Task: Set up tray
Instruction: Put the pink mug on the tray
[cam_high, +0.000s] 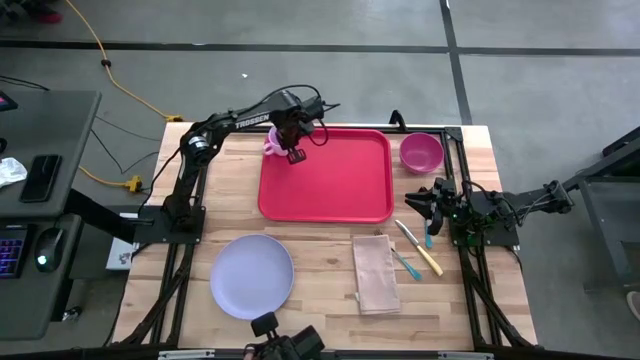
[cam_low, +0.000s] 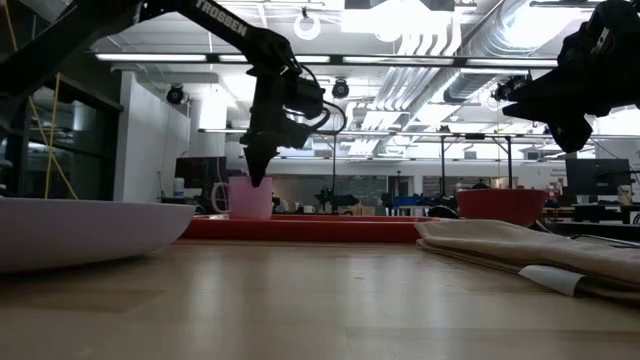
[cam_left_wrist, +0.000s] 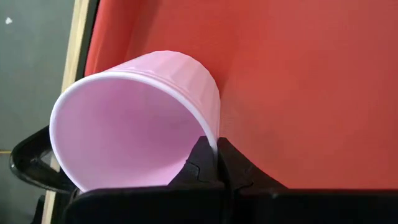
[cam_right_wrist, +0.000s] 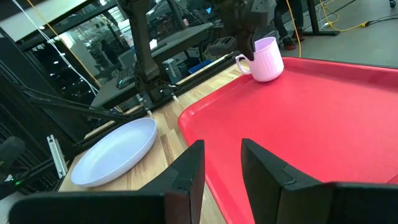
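Our left gripper (cam_high: 294, 150) clamps the pale pink ribbed plastic cup's (cam_left_wrist: 140, 118) rim over the flat red plastic tray (cam_high: 340, 180); releasing crookedly could tip it. Right gripper (cam_right_wrist: 221, 163) parted.

The tabletop (cam_high: 320, 290) is pale wood with visible plank grain and a smooth, faintly sheened finish, and the tray (cam_high: 340, 190) on it looks like smooth red plastic with a soft gloss. The pink cup (cam_left_wrist: 143, 124) is smooth ribbed plastic with a satin inside, pinched at its rim by matt black plastic fingers (cam_left_wrist: 205, 165). The lavender plate (cam_high: 251, 276) and magenta bowl (cam_high: 421, 152) look like smooth plastic, while the folded beige napkin (cam_high: 376, 273) is matt woven cloth.
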